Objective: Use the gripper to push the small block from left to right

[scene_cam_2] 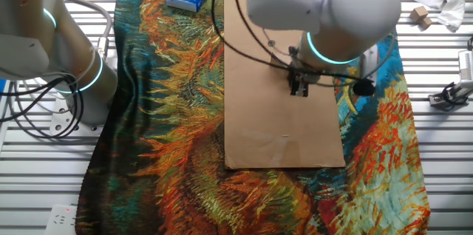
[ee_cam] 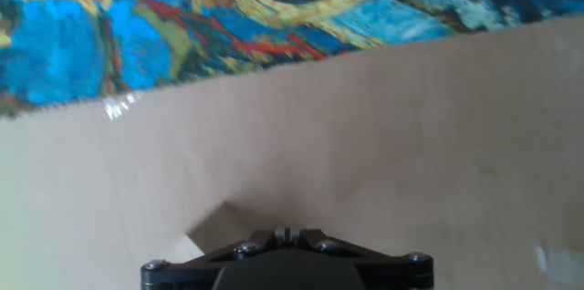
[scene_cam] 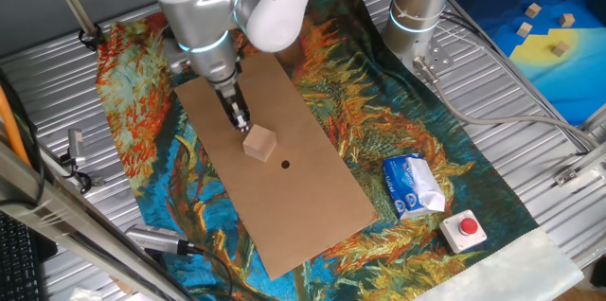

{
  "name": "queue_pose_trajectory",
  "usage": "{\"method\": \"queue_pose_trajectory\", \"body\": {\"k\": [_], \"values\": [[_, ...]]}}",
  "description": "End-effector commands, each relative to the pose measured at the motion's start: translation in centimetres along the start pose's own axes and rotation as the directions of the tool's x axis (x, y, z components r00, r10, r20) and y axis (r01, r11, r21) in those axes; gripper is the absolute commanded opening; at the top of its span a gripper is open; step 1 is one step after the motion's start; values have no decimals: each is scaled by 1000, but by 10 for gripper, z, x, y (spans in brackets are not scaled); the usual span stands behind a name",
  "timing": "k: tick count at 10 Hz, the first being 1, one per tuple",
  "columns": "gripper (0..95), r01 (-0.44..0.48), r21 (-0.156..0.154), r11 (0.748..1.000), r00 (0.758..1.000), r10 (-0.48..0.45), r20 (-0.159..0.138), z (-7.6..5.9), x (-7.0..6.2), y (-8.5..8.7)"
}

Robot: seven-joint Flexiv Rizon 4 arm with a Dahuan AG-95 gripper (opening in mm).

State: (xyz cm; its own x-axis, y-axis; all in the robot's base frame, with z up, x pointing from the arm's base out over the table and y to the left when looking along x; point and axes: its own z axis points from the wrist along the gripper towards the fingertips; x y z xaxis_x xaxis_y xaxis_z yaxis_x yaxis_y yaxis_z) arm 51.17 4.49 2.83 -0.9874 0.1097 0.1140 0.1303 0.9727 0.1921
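Observation:
The small block [scene_cam: 259, 142] is a light-tan wooden cube on a brown cardboard sheet [scene_cam: 303, 206] laid over a colourful cloth. My gripper [scene_cam: 242, 123] points down with its black tip touching or nearly touching the block's upper-left side. Its fingers are pressed together and hold nothing. In the hand view the gripper [ee_cam: 285, 233] fills the bottom edge, and a pale corner of the block [ee_cam: 205, 229] shows just ahead of it to the left. In the other fixed view the gripper [scene_cam_2: 298, 89] stands over the cardboard [scene_cam_2: 284, 135], and the block is partly hidden behind the arm.
A white-and-blue carton [scene_cam: 413, 185] and a red button [scene_cam: 466, 228] lie right of the cardboard. A black dot [scene_cam: 285, 163] marks the sheet beside the block. A second arm column [scene_cam: 421, 8] stands at the back. Tiny cubes [scene_cam: 559, 34] lie on a blue-yellow sheet.

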Motion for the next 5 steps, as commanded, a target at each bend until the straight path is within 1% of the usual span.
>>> {"method": "queue_pose_trajectory", "body": {"k": [1, 2, 3, 5], "values": [[0, -23, 9, 1000, 1000, 23, -2, 3, -5, 13], [0, -42, 12, 999, 999, 42, 0, 6, -9, 20], [0, -46, 14, 999, 999, 46, 12, 8, -10, 23], [0, -45, 19, 999, 999, 45, 11, 6, -9, 21]]}}
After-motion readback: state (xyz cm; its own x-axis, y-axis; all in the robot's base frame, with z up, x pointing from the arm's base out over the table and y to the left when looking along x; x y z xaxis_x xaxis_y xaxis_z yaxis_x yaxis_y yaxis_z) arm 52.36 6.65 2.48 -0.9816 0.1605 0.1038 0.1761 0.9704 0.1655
